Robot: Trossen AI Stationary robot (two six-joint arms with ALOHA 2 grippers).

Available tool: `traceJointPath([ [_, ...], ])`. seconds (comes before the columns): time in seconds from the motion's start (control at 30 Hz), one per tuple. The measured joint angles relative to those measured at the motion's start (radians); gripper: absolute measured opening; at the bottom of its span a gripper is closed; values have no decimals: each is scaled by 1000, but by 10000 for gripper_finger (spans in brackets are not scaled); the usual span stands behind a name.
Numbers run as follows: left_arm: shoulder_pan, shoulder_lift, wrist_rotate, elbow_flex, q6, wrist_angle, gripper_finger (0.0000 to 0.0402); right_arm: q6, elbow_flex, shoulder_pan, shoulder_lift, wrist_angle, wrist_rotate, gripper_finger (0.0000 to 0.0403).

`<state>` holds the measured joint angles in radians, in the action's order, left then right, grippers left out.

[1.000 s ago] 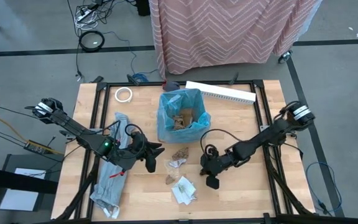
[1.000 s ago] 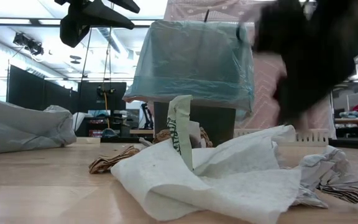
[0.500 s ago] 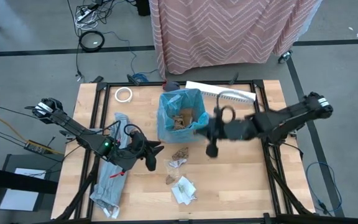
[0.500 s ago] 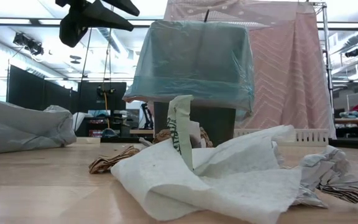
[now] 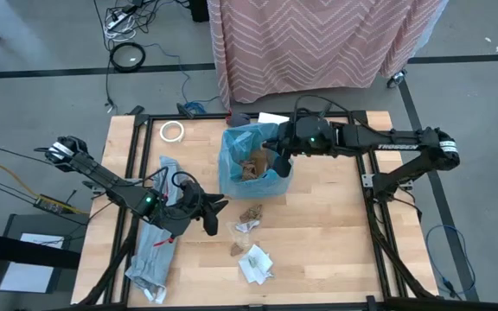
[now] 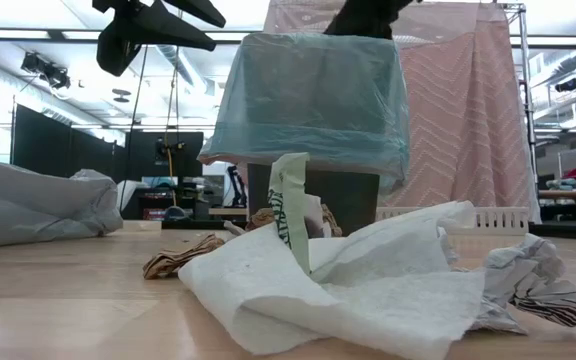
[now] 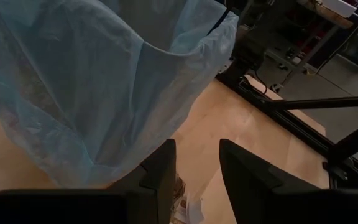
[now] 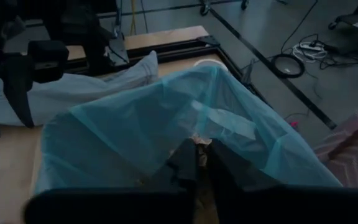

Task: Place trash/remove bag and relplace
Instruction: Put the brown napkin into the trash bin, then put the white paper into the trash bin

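High view: one blue bag [image 5: 232, 173] lines one small dark bin near the middle of the table [image 5: 335, 250], and brown scraps of trash [image 5: 253, 167] lie inside it. Four more trash pieces sit on the wood in front of the bin: a brown crumple [image 5: 251, 212], a white wrapper piece [image 5: 247, 226] just beside it, a small brown scrap, and a larger white wrapper [image 5: 256, 264] nearer the table's front edge. One pale grey bag [image 5: 152, 250] lies flat along the left side, and one tape roll [image 5: 172, 131] sits at the back left. Two arms are in view. The right gripper [image 5: 274, 157] hangs over the bag's open mouth; its wrist view shows the fingers [image 8: 188, 163] almost together, and whether they pinch anything I cannot tell. The left gripper [image 5: 207, 218] waits beside the grey bag with its fingers [image 7: 160, 177] apart, holding nothing
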<state>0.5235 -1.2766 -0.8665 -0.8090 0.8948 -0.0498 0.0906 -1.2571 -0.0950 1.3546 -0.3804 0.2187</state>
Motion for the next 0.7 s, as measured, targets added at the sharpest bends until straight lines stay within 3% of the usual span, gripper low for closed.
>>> traceJointPath([
  [0.37, 0, 0, 0, 0, 0, -2, 131, 13, 0, -2, -18, 5, -62, 239],
  [0.47, 0, 0, 2, 0, 3, -1, 131, 56, 0, 48, -72, 26, -135, 249],
  [0.57, 0, 0, 5, 0, 3, -1, 131, 96, 0, 134, -138, 38, -210, 235],
  [0.7, 0, 0, 5, 0, 3, -6, 131, 225, -2, 287, -209, -8, -235, 213],
])
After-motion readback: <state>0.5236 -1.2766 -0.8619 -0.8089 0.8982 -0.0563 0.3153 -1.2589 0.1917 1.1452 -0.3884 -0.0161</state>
